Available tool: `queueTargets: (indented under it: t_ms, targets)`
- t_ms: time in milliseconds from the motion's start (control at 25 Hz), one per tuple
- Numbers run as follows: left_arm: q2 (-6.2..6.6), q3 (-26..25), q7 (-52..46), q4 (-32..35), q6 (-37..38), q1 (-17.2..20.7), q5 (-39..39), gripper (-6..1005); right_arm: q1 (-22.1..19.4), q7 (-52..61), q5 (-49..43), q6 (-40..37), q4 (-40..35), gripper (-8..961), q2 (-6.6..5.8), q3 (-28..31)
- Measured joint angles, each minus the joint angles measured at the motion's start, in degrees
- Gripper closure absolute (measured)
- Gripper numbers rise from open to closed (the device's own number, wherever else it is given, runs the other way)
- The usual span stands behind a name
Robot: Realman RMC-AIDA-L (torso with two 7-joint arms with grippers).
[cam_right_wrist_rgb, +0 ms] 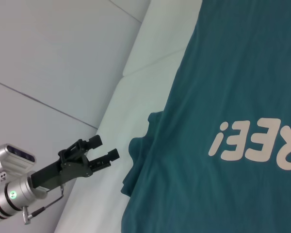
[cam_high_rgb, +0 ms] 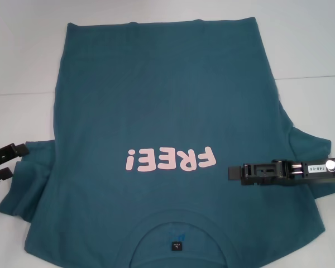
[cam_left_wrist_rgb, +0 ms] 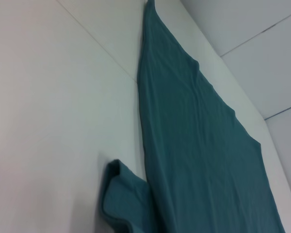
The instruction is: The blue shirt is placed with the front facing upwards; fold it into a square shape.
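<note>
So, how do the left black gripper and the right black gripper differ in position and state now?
The left black gripper sits beside the large dark teal-blue t-shirt, by its left sleeve, fingers open. The right black gripper reaches over the shirt, near the pink "FREE!" lettering; its fingers are open too. Neither holds cloth, as far as shown.

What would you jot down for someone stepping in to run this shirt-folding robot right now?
Left gripper: open, empty, beside the shirt's left sleeve, not touching it.
Right gripper: over the shirt's right side, next to the pink "FREE!" lettering; fingers point inward, and they hold no cloth.
Blue shirt: flat on the white table, front up, collar and black label toward the robot.
Done: shirt spread out; the left sleeve lies bunched at the edge.
Left: apparently every fold; nothing looks like a square yet.
</note>
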Motion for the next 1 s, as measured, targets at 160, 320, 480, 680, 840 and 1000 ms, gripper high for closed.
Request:
queueTargets:
  t_ms: [160, 320, 480, 680, 840, 1000]
  targets:
    - [0.05, 0.2, 1.1, -0.1, -1.8, -0.5, 0.0, 67, 0.0, 0.2, -0.4, 0.0, 0.0, 61, -0.01, -0.1]
    - [0.12, 1.0, 3.7, -1.6, -5.6, -1.4, 0.1, 67, 0.0, 0.3, -0.5, 0.2, 0.0, 62, -0.02, -0.1]
    - [0.11, 2.6, 5.9, -3.3, -9.8, -2.3, 0.1, 67, 0.1, 0.3, -0.5, 0.3, 0.0, 63, -0.02, 0.0]
    - [-0.04, 3.9, 6.6, -4.0, -12.5, -2.7, 0.1, 66, 0.4, 0.3, -0.5, 0.3, 0.0, 64, -0.02, 0.2]
    - [-0.08, 5.5, 6.6, -4.3, -13.2, -2.9, 0.1, 66, 0.5, 0.4, -0.4, 0.3, 0.0, 65, -0.02, 0.4]
    - [-0.24, 6.9, 6.6, -4.7, -14.0, -3.1, 0.1, 66, 0.5, 0.4, -0.3, 0.3, 0.0, 66, -0.02, 0.5]
